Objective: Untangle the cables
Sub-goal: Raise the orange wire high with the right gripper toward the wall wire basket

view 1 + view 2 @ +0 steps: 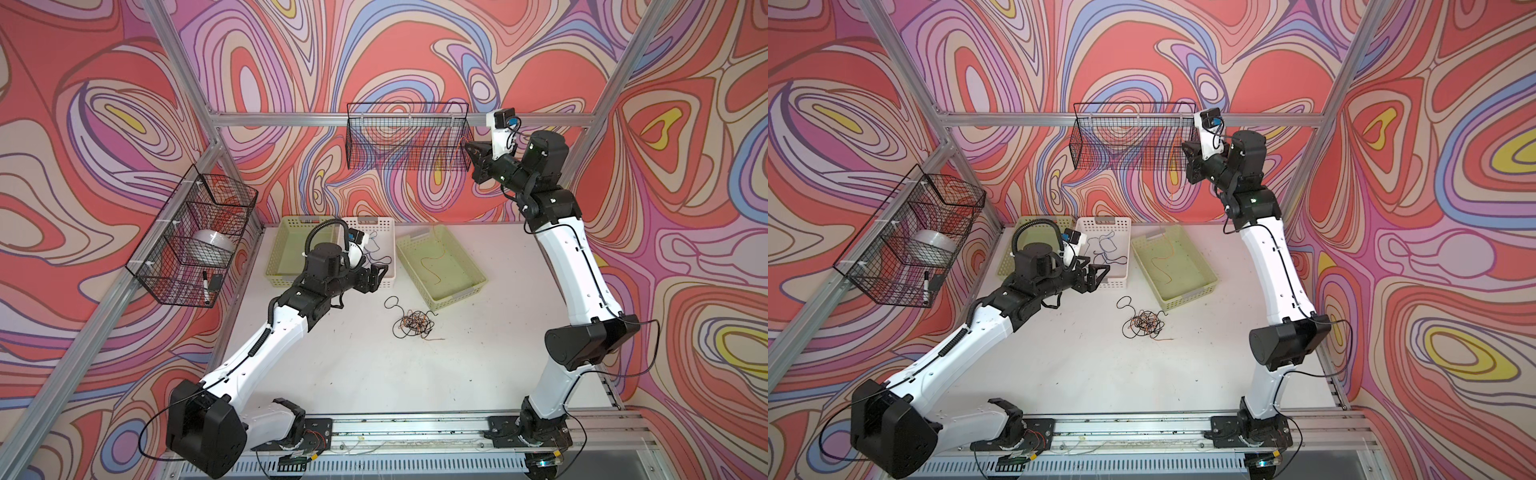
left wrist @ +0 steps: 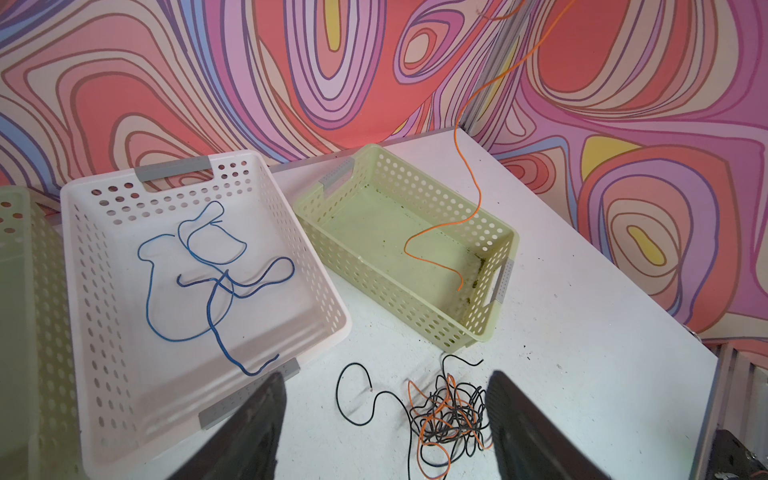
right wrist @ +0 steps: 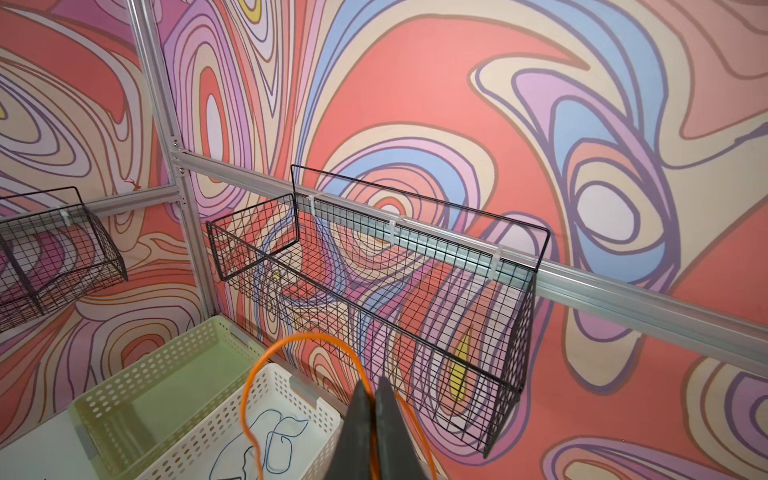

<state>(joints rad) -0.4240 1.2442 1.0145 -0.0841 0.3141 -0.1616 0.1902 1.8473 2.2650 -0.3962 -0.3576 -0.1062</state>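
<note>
Right wrist view: the thin orange cable (image 3: 245, 399) is pinched between the right gripper's (image 3: 374, 384) jaws, held high so its tail hangs into the pale green perforated plastic basket (image 1: 464, 252), one o'clock from the orange-and-black cable tangle (image 1: 415, 322) mid-table. The left gripper (image 1: 379, 274) hovers spread and empty at ten o'clock, probably readying for the tangle.

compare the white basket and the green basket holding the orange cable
The white basket holds blue cable lying fully inside; the green basket holds only the lower end of an orange cable rising to the right gripper. The white basket sits square to the back wall; the green basket is turned askew. Both are perforated plastic with grey handles.
</note>
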